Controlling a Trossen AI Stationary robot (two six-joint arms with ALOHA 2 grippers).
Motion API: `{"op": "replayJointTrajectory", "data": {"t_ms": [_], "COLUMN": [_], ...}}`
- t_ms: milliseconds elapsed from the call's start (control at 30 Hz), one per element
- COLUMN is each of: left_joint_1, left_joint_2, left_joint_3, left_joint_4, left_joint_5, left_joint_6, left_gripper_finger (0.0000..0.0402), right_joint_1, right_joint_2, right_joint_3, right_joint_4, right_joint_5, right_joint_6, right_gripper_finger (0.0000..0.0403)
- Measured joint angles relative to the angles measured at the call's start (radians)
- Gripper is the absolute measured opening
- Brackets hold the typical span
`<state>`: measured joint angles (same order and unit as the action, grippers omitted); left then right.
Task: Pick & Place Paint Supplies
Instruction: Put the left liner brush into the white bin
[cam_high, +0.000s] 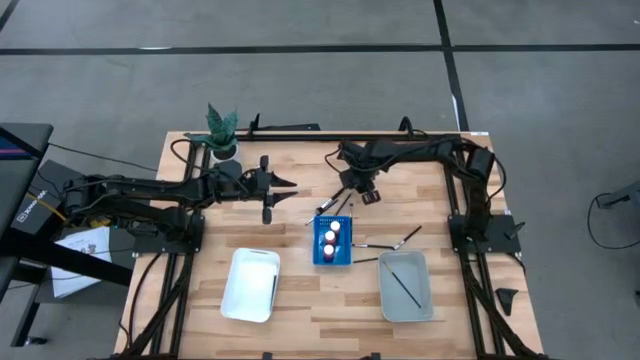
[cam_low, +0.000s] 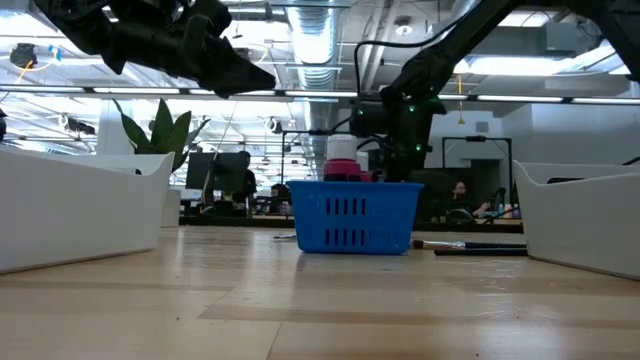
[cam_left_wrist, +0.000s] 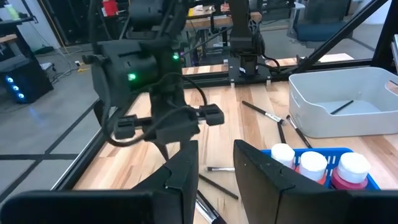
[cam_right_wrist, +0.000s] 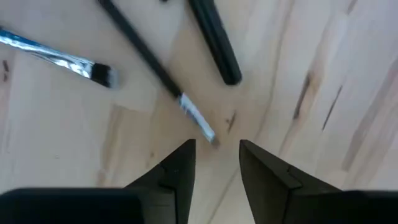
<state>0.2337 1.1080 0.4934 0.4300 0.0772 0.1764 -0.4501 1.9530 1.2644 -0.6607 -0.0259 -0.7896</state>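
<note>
Wooden tabletop (cam_high: 330, 305) at frame centre: my right hand (cam_right_wrist: 215, 163), fingers parted and empty, sits over a loose brush (cam_right_wrist: 158, 73); my left hand (cam_high: 283, 190) hovers left, part-open, empty.

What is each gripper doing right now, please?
Left gripper: fingers slightly apart, holding nothing, above the table.
Right gripper: fingers apart, just over a brush tip on the table, nothing gripped yet.

Two matte black jointed arms are seen, looped with black cables; green indicator lights are lit on the right arm's wrist housing (cam_left_wrist: 132, 68).
</note>
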Motion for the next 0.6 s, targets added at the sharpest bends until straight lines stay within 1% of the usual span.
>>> {"op": "replayJointTrajectory", "data": {"t_ms": [133, 600], "left_joint_1": [0.0, 0.0], "left_joint_2": [0.0, 0.0], "left_joint_3": [0.0, 0.0], "left_joint_4": [-0.007, -0.007], "left_joint_5": [0.0, 0.0], "left_joint_6": [0.002, 0.002], "left_gripper_finger": [0.0094, 0.0094], "right_joint_1": [-0.014, 0.031], "right_joint_2": [0.0, 0.0], "right_joint_3": [0.0, 0.0], "right_joint_4": [-0.003, 0.03], "right_joint_5": [-0.019, -0.019], "right_joint_6": [0.005, -0.004], "right_gripper_finger": [0.0118, 0.0118]}}
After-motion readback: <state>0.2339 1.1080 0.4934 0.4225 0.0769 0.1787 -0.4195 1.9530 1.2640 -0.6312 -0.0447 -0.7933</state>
